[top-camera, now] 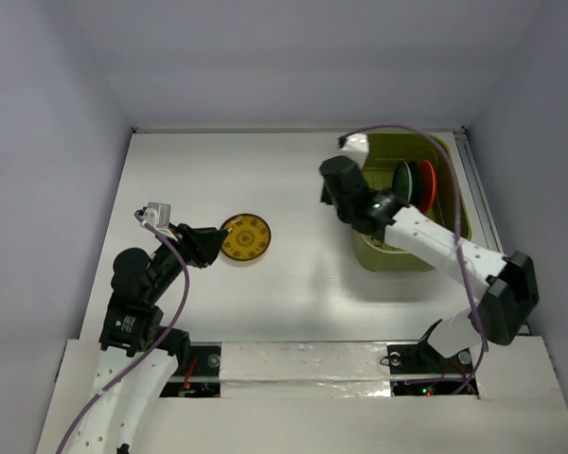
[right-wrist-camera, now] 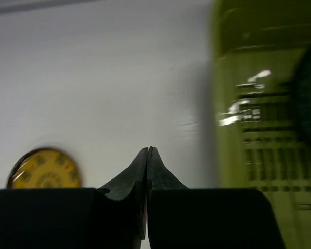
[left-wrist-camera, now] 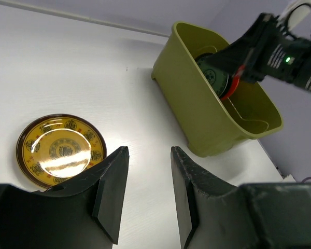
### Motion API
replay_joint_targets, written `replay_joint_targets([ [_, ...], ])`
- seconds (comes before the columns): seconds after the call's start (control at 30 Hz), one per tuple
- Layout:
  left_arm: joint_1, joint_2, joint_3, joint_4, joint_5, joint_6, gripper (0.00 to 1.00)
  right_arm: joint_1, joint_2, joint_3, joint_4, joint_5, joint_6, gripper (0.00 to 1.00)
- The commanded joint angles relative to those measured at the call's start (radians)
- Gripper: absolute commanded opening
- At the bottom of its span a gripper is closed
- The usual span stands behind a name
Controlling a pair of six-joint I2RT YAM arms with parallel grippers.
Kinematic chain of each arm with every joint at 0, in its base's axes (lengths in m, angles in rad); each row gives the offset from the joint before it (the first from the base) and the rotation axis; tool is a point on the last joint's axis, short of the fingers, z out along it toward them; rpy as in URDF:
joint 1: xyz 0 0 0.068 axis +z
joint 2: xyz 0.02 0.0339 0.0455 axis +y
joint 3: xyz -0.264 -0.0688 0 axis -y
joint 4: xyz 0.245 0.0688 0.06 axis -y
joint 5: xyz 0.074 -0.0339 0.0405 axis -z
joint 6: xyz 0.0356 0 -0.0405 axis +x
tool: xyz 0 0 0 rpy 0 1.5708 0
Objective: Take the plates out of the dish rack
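One yellow plate [top-camera: 245, 236] is out on the table [top-camera: 293, 170], with the left gripper [left-wrist-camera: 149, 149] open beside it. The right gripper [right-wrist-camera: 147, 150] is pinched shut on nothing at the dish rack [top-camera: 398, 257]. I'd guess it has to open next to grab a dark plate [top-camera: 404, 182] or the orange-red plate [top-camera: 427, 184] standing inside

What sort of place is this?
Probably a robot lab cell, not a kitchen: a white table enclosed by plain grey walls, with a green dish rack and a yellow plate.

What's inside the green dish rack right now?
Three plates stand on edge in the dish rack: two dark plates and an orange-red plate beside them. The right arm covers part of the rack, so more could be hidden.
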Motion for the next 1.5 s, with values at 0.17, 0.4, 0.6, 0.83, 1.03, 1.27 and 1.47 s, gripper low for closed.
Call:
replay_joint_targets([
  [0.17,-0.005,-0.013,0.008,0.051,0.016,-0.004,0.34,-0.328,-0.118,-0.067,-0.152,0.133,-0.197,0.27],
  [0.4,-0.005,-0.016,0.009,0.049,0.012,-0.004,0.34,-0.451,0.002,0.012,-0.165,0.088,-0.251,0.34],
  [0.6,-0.014,-0.018,0.011,0.048,0.010,-0.004,0.34,-0.498,0.083,0.086,-0.188,0.101,-0.287,0.34],
  [0.83,-0.014,-0.018,0.012,0.046,0.010,-0.003,0.34,-0.517,0.149,0.115,-0.194,0.113,-0.313,0.34],
  [1.03,-0.014,-0.018,0.012,0.046,0.010,-0.003,0.34,-0.517,0.169,0.118,-0.191,0.110,-0.318,0.29],
  [1.27,-0.014,-0.022,0.012,0.046,0.010,-0.003,0.34,-0.517,0.175,0.123,-0.194,0.116,-0.326,0.23],
  [1.47,-0.024,-0.027,0.014,0.045,0.007,-0.004,0.34,-0.517,0.190,0.129,-0.208,0.131,-0.338,0.16],
])
